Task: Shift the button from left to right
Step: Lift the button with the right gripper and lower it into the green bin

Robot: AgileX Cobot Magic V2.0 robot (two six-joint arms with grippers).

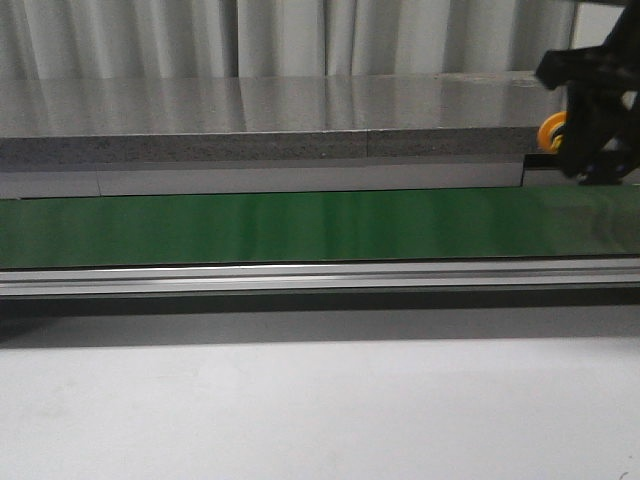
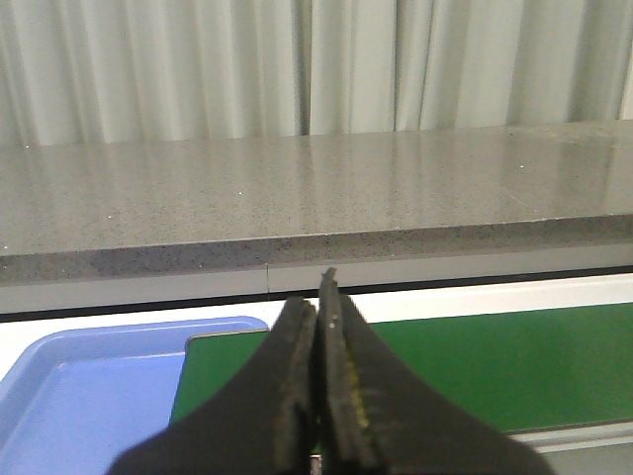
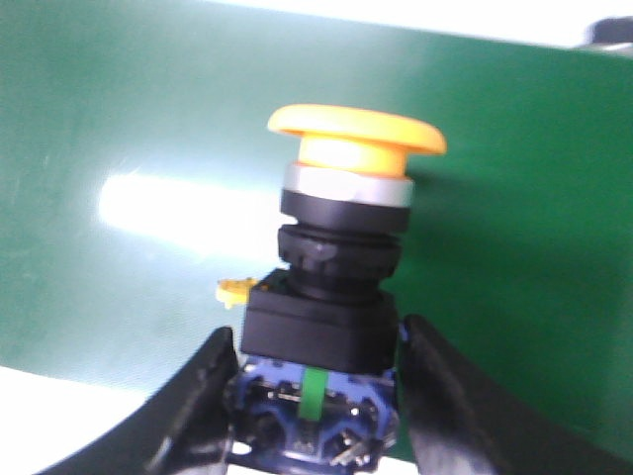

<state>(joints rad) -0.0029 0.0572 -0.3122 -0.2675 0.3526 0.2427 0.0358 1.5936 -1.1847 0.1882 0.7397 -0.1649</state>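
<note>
The button (image 3: 331, 277) has a round yellow-orange head, a black body and a blue base with a green mark. My right gripper (image 3: 315, 396) is shut on its base, with the green belt (image 3: 119, 129) behind it. In the front view the right gripper (image 1: 590, 150) is at the far right, just above the belt's (image 1: 300, 225) far edge, and only the button's orange head (image 1: 551, 132) shows beside the fingers. My left gripper (image 2: 317, 327) is shut and empty, held level short of the belt, facing its left end.
A blue tray (image 2: 89, 391) lies at the belt's left end. A grey stone counter (image 1: 250, 125) runs behind the belt, with curtains behind it. A metal rail (image 1: 320, 275) borders the belt's near edge, and a white table (image 1: 320, 410) lies in front.
</note>
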